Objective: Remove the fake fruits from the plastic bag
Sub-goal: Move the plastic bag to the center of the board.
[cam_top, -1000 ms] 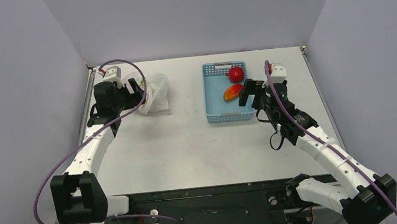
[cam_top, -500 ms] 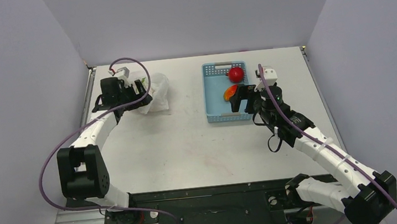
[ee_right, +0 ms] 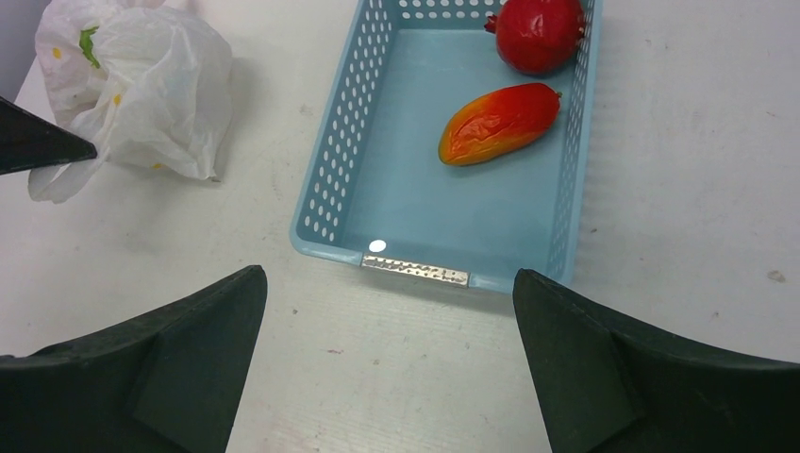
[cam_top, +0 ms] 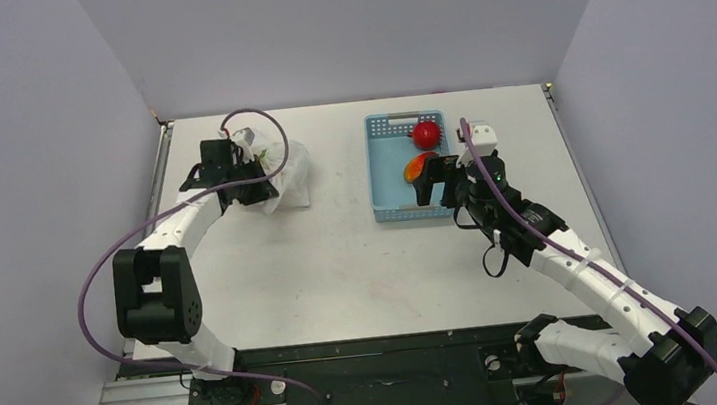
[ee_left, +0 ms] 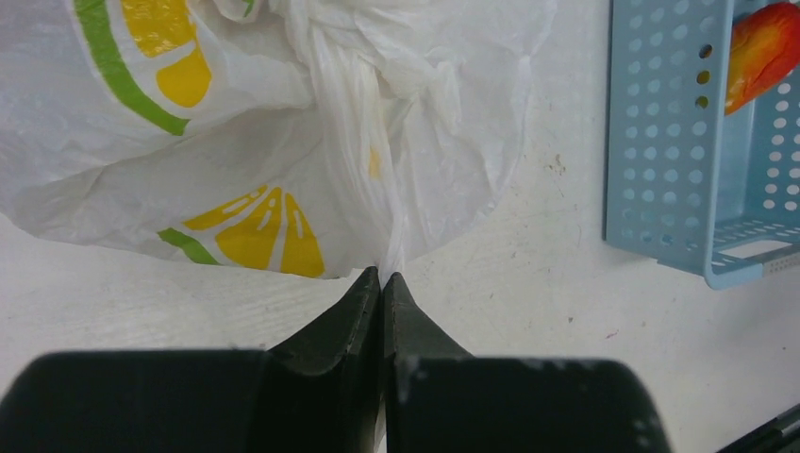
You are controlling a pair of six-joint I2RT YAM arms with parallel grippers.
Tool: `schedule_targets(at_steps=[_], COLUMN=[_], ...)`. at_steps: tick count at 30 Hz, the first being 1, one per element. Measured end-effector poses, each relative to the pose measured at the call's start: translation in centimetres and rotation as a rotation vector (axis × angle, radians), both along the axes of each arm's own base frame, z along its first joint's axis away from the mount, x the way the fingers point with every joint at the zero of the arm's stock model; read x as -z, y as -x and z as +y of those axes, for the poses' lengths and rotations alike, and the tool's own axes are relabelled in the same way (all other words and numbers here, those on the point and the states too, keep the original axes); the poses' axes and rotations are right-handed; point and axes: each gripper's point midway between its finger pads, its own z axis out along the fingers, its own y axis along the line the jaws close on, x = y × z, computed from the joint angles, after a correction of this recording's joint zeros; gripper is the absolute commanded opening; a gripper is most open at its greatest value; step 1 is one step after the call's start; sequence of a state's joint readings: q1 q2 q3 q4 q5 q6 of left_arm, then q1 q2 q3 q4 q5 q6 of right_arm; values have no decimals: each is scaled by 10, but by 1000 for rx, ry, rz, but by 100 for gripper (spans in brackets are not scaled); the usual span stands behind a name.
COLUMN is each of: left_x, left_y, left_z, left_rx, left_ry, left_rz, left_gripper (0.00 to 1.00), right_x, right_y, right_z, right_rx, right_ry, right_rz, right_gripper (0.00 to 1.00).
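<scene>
The plastic bag (cam_top: 287,168) lies crumpled on the table at the back left, white with yellow citrus-slice prints. In the left wrist view the plastic bag (ee_left: 283,142) fills the upper left, and a twisted strip of it runs down into my left gripper (ee_left: 381,276). That left gripper (cam_top: 265,185) is shut on this strip at the bag's near edge. The fake fruits are in the basket. My right gripper (cam_top: 430,181) hangs open over the table just before the basket, and between the fingers of the right gripper (ee_right: 387,272) there is nothing. The plastic bag (ee_right: 141,85) shows at the upper left there.
A light blue perforated basket (cam_top: 414,209) stands at the back right of centre, holding a round red fruit (cam_top: 426,134) and an elongated red-orange mango (ee_right: 500,123). The basket (ee_left: 660,142) is at the right edge of the left wrist view. Grey walls enclose the table.
My left gripper has moved right up to the bag and shut on a strip of it. The right arm shifted a little to the left, its gripper still open.
</scene>
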State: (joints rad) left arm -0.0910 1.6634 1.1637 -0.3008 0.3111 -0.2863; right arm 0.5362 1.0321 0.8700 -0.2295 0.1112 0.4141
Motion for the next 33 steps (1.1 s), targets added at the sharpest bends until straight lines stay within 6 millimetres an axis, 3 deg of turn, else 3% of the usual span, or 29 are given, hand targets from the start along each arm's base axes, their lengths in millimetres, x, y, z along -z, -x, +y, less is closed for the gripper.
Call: schedule_targets(at_steps=[4, 8, 13, 17, 21, 23, 25, 32, 33], left_x=[-6, -25, -36, -18, 4, 7, 7, -14, -20], left_y=[19, 57, 146, 220, 271, 284, 288, 272, 270], left_z=[-11, -24, -63, -101, -125, -134, -140, -158, -159], left_rx=[7, -7, 41, 118, 159, 168, 173, 174, 176], left_ry=[5, 31, 134, 250, 310, 303, 284, 201, 198], left_rz=[44, 48, 6, 26, 76, 87, 89, 48, 31], left_gripper=[0, 0, 0, 0, 0, 0, 7, 50, 52], right_x=[-3, -2, -3, 5, 15, 18, 21, 34, 36], right_y=[0, 0, -2, 5, 20, 27, 33, 54, 56], right_z=[-3, -4, 4, 23, 47, 58, 66, 85, 86], right_rx=[20, 31, 5, -76, -176, -219, -248, -322, -328], right_ry=[22, 31, 36, 52, 83, 97, 105, 126, 128], right_rz=[-6, -4, 8, 36, 60, 64, 67, 79, 82], right_gripper=[100, 100, 100, 100, 99, 99, 99, 99, 99])
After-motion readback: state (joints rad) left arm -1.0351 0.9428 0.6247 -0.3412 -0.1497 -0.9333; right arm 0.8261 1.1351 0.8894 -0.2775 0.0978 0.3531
